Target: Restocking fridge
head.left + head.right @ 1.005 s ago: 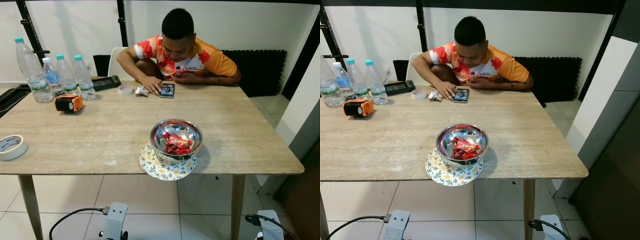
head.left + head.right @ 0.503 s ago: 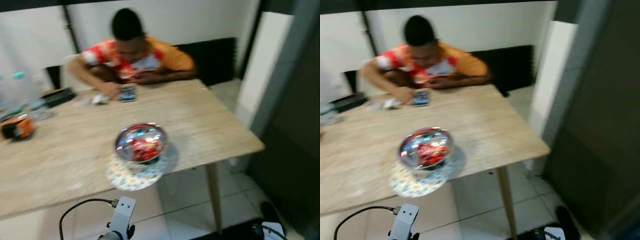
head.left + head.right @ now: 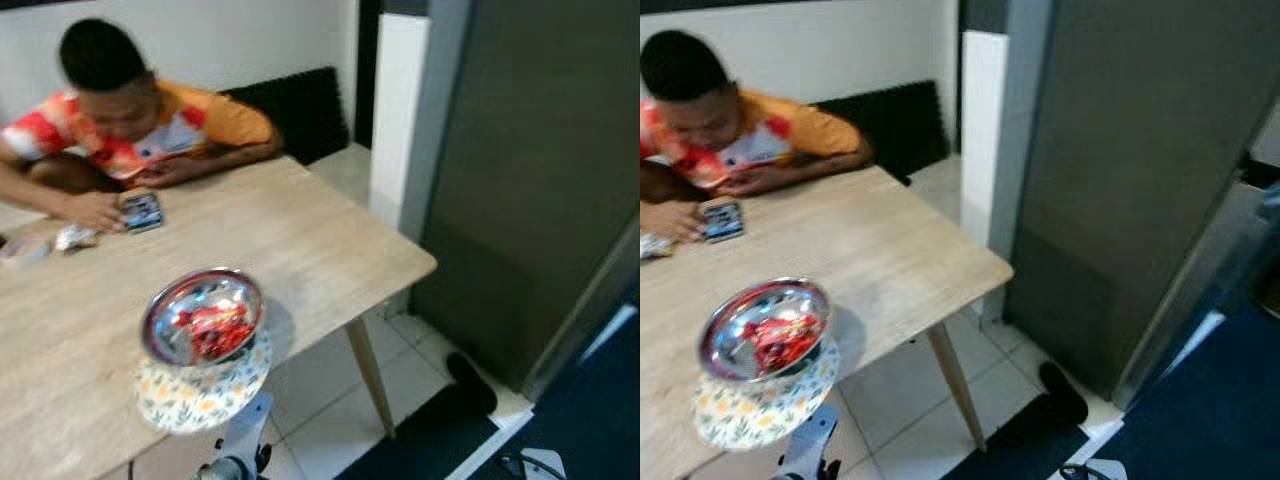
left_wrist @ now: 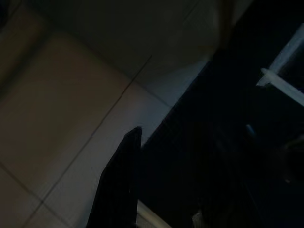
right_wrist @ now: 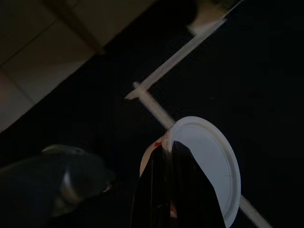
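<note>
A tall dark grey fridge (image 3: 540, 180) with its door closed stands to the right of the wooden table (image 3: 300, 240). My right gripper (image 5: 167, 145) hangs low over a dark floor mat, shut on a white round object (image 5: 209, 161) with a bit of red at its edge. In the very dark left wrist view my left gripper (image 4: 173, 147) hangs above the floor tiles, with one black finger (image 4: 118, 180) plain. The silver left arm (image 3: 238, 450) shows below the table's edge.
A steel bowl (image 3: 203, 315) of red packets sits on a flowered mat (image 3: 200, 390) near the table's front edge. A person (image 3: 120, 110) sits at the far side with a phone (image 3: 141, 211). A white pillar (image 3: 398, 120) stands between table and fridge. A dark mat (image 3: 430, 440) covers the floor before the fridge.
The whole picture has swung to the right: table, bowl and person have slid left and the bottles have left the view. The fridge and the dark mat have come into view.
</note>
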Motion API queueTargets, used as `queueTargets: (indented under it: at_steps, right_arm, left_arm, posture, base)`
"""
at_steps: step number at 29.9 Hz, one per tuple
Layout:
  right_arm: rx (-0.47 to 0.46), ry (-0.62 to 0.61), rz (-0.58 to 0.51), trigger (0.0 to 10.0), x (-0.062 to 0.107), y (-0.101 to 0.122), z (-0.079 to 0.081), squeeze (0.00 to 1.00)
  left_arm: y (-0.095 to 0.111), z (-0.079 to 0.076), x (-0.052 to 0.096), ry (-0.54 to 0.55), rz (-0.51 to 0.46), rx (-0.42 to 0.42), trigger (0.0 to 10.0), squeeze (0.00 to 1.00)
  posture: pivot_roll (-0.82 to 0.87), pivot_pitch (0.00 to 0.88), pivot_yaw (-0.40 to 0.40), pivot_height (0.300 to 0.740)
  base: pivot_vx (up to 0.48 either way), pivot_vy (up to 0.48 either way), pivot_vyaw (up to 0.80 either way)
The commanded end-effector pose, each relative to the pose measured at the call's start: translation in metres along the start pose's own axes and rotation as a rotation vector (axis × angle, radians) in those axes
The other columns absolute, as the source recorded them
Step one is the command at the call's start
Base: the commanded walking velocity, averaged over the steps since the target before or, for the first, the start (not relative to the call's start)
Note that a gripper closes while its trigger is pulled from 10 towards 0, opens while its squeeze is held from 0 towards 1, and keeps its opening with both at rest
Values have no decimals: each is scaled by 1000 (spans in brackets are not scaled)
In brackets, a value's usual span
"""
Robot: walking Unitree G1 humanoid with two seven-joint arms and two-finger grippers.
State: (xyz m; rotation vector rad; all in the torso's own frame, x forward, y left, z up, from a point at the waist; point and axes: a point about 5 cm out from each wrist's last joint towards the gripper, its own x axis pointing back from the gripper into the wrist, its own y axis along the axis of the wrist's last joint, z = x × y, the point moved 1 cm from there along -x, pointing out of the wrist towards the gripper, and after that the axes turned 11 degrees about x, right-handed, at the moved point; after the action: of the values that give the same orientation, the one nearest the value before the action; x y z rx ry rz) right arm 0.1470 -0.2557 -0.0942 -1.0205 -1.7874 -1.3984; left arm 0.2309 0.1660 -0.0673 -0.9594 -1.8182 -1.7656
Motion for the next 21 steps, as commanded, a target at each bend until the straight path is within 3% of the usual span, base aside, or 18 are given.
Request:
queueTargets:
  at_steps: [1, 6, 15, 21]
  right_arm:
    - [-13, 10, -8, 10000, -1, 4, 3, 0]
    - [-11, 13, 4, 10000, -1, 3, 3, 0]
    - [-5, 64, 14, 10000, -1, 1, 6, 0]
    - [14, 60, -5, 10000, -2, 5, 5, 0]
  left_arm:
    - [-6, 3, 2, 8, 13, 6, 10000, 0]
    - [-7, 4, 2, 16, 13, 14, 10000, 0]
    - [-11, 2, 3, -5, 44, 18, 10000, 0]
    - [-26, 8, 6, 52, 100, 49, 10000, 0]
  posture:
    - [-164, 0, 39, 740]
    - [-168, 0, 41, 740]
    - [-167, 0, 37, 740]
    - [-153, 0, 28, 740]
  base:
    - [0, 0, -800]
    - [0, 0, -800]
    - [0, 0, 0]
    - [0, 0, 0]
